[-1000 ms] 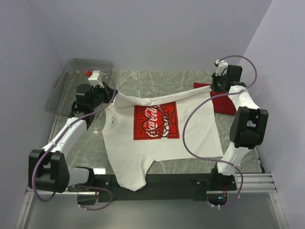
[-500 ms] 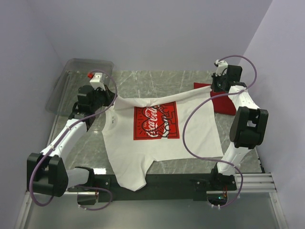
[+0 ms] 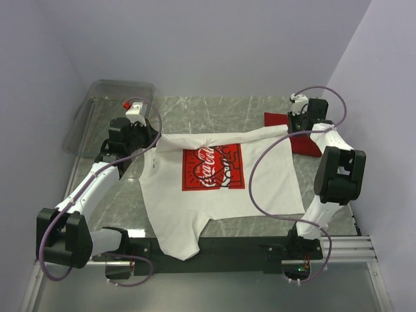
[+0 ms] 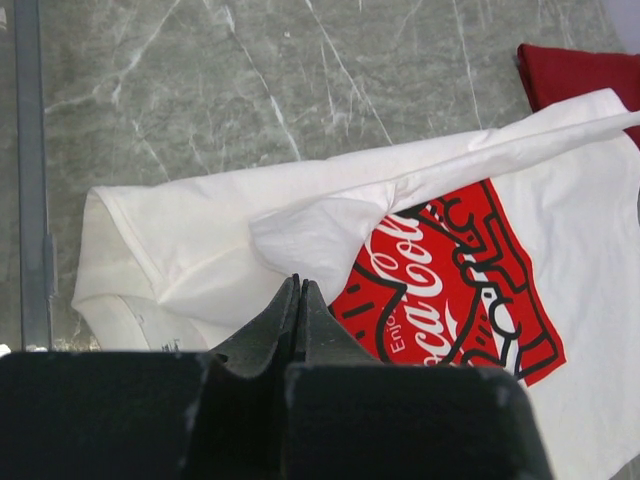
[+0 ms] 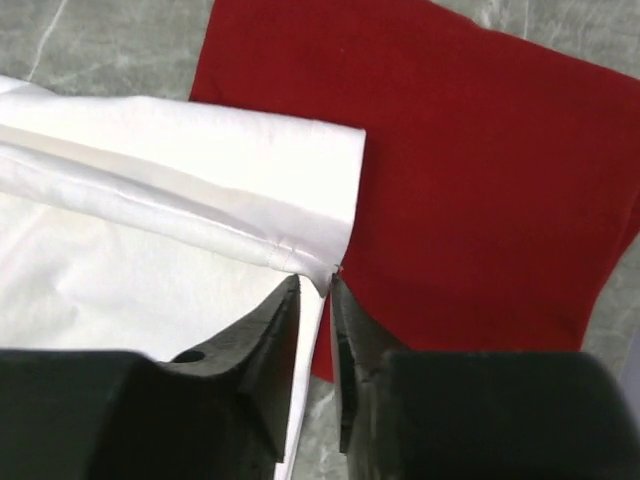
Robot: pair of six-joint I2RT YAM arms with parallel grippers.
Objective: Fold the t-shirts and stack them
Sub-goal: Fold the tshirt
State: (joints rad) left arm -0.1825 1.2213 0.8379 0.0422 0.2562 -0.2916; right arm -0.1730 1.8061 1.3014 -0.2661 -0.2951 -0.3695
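Note:
The white t-shirt [image 3: 214, 195] with its red printed square [image 3: 212, 167] lies spread on the table, its far edge folded over toward the print. My left gripper [image 3: 151, 142] is shut on the left end of that fold, and a white flap [image 4: 320, 225] runs into its tips [image 4: 297, 282]. Over the fold's right end, my right gripper [image 3: 292, 127] has its jaws slightly apart. The hem corner [image 5: 335, 262] sits at its tips [image 5: 315, 280]. The red t-shirt [image 3: 304, 142] lies flat under that corner, showing broadly in the right wrist view [image 5: 480, 180].
A clear plastic bin [image 3: 97, 97] stands at the far left corner, behind the left arm. The grey marble tabletop [image 3: 214, 114] shows beyond the shirt. The shirt's sleeve hangs over the black rail [image 3: 227, 247] at the near edge.
The left gripper carried the shirt's far edge slightly nearer, laying a fold over the print's top. The right gripper lowered and its jaws parted.

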